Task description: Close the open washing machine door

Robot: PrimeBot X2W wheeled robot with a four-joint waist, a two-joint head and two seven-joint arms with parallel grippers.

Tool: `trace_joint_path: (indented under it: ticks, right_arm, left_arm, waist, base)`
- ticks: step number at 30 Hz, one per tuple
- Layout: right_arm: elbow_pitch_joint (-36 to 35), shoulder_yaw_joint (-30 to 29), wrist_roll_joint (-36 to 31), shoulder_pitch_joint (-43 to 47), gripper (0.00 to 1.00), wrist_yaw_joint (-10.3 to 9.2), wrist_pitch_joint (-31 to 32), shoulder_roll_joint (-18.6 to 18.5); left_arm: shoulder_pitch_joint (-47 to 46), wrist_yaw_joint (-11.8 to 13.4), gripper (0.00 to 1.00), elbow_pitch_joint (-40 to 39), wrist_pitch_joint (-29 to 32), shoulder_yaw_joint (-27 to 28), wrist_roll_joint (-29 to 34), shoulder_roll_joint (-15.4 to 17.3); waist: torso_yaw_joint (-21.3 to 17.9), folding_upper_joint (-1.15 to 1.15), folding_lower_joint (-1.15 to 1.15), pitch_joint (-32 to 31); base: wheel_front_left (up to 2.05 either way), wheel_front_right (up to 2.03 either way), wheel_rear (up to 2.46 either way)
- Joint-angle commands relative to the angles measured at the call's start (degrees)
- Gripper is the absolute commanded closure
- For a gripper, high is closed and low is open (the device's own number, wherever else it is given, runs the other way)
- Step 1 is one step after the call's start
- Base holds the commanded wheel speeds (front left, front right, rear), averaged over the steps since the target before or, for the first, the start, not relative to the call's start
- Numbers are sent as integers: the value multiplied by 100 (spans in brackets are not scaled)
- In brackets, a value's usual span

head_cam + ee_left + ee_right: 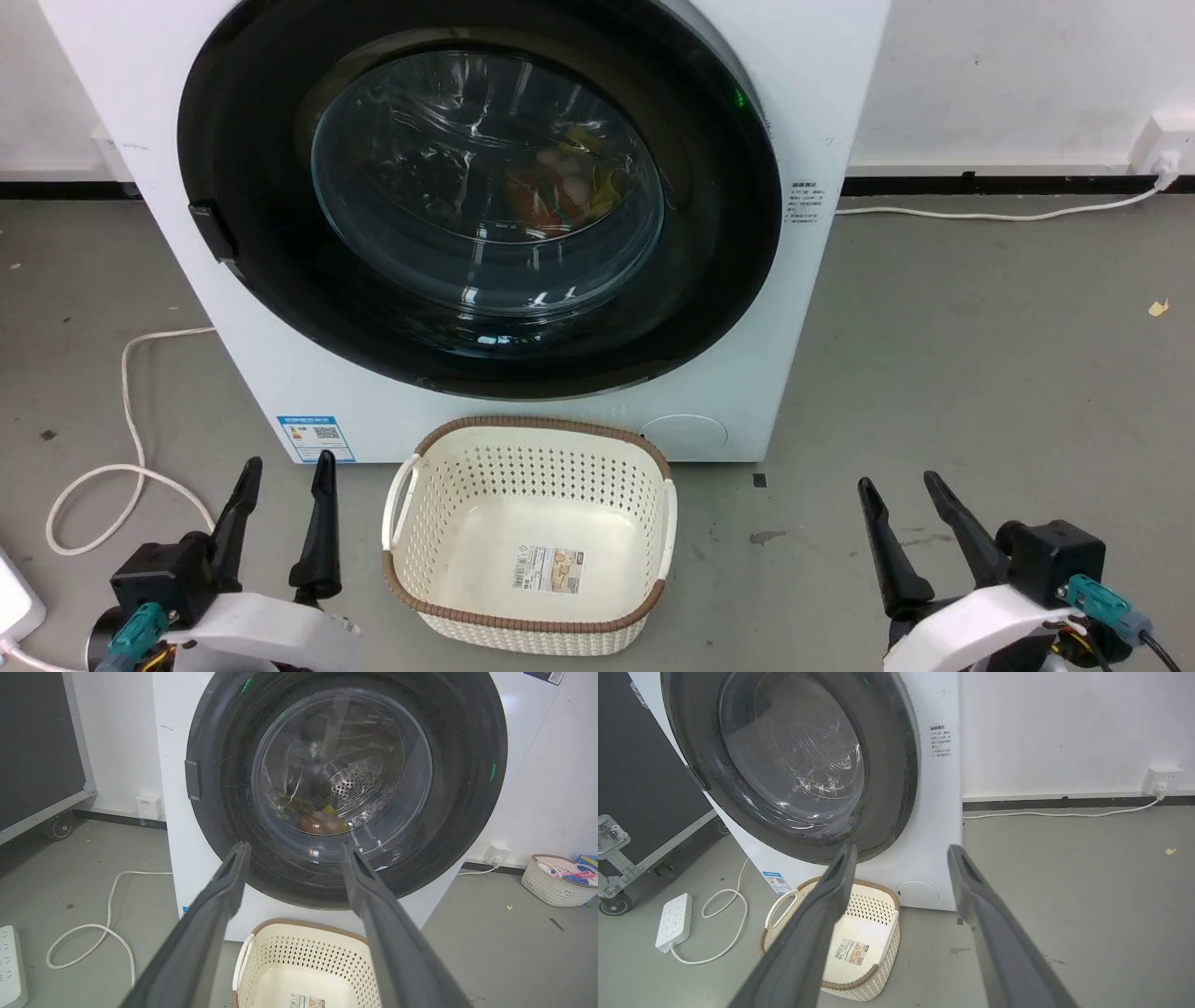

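Observation:
The white washing machine [826, 103] stands straight ahead. Its round black-rimmed washing machine door [485, 187] lies flat against the front, and colourful laundry shows through the glass bowl. The door handle [213, 231] sits on the rim's left side. My left gripper [288, 461] is open at the lower left, well short of the machine, with nothing between its fingers. My right gripper [900, 481] is open at the lower right, over bare floor. The left wrist view looks between the open left gripper [295, 848] at the door [345, 765]. The right wrist view sees the door [794, 756] past the open right gripper [902, 850].
A cream perforated basket with a brown rim [541, 425] sits on the floor against the machine's front, between my arms. A white cable [131, 392] loops on the left floor by a power strip [675, 914]. A black wheeled case [635, 788] stands left; another basket [556, 882] sits far right.

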Motion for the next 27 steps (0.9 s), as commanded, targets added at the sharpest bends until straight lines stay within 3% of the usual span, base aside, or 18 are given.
trace_joint_path:
  ticks: [1, 19, 20, 27]
  right_arm:
    - [16, -13, 33, -35, 0, -3, -39, -4]
    - [24, -18, 46, -76, 0, -3, -79, -4]
    - [19, -12, 5, -18, 100, 0, -54, 0]
    - [-5, -21, -39, -12, 100, 0, -37, 0]
  left_arm:
    - [42, 26, 0, -23, -33, -20, 1, 15]
    - [-24, 27, 0, 52, -77, -113, -85, 39]
    - [-2, 2, 100, 45, -49, -121, -65, 21]
    - [2, 10, 100, 26, -7, -125, -1, -5]
  waist:
    - [-4, 0, 0, -2]
    - [-9, 0, 0, 8]
    - [-9, 0, 0, 9]
    - [10, 0, 0, 11]
  base:
    - [0, 0, 0]
    - [0, 0, 0]
    - [0, 0, 0]
    - [0, 0, 0]
